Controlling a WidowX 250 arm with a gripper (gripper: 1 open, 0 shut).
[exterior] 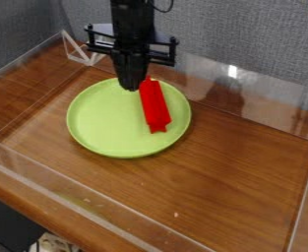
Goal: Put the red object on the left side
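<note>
Pincer closed above red object, lime-green plate, no legible writing

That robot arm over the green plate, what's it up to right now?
A single robot arm has its gripper shut and pointing straight down over the far part of the lime-green plate, right by the upper end of the red object. The red bar lies on the plate's right half, not lifted; whether the gripper touches it is hard to tell. The bare wooden tabletop on the left side, where it should go, has nothing on it yet.
</note>
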